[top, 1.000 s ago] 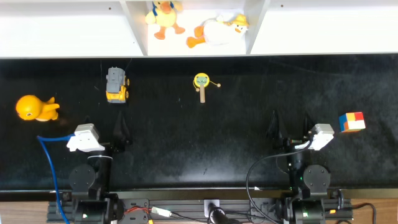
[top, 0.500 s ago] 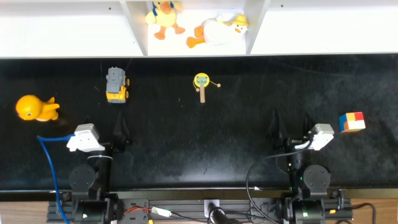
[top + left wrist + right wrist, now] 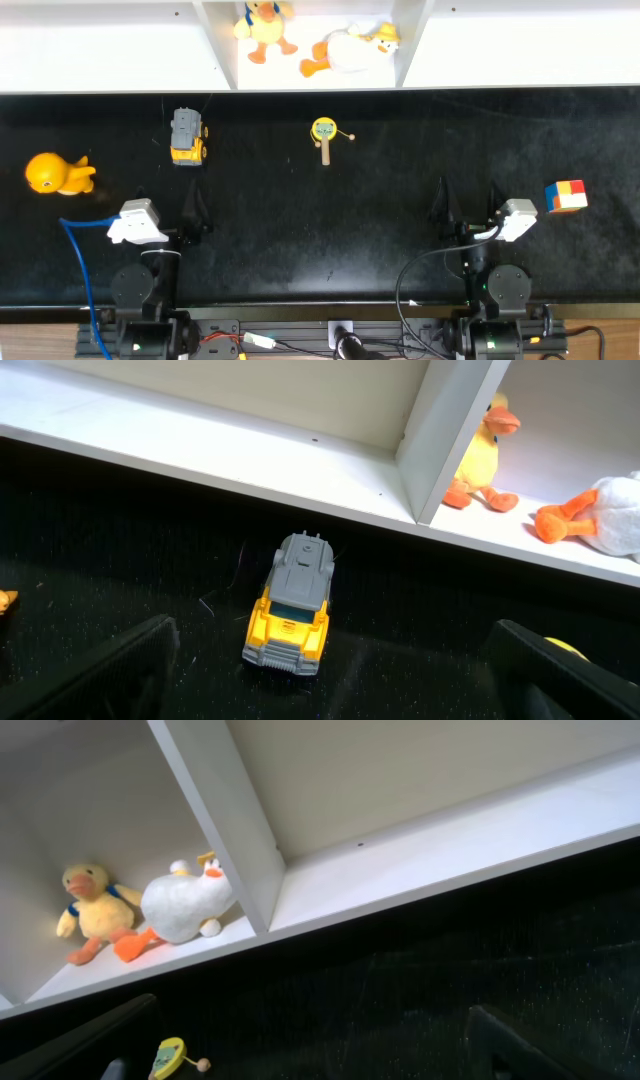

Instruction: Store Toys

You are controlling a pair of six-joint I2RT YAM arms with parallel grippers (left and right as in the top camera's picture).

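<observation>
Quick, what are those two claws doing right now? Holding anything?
Left gripper: open, holding nothing.
Right gripper: open, holding nothing.

The left arm and right arm are black with round joints and white wrist blocks. A blue cable loops beside the left, over the black mat's near edge. The left gripper and right gripper have dark tapered fingers
</observation>
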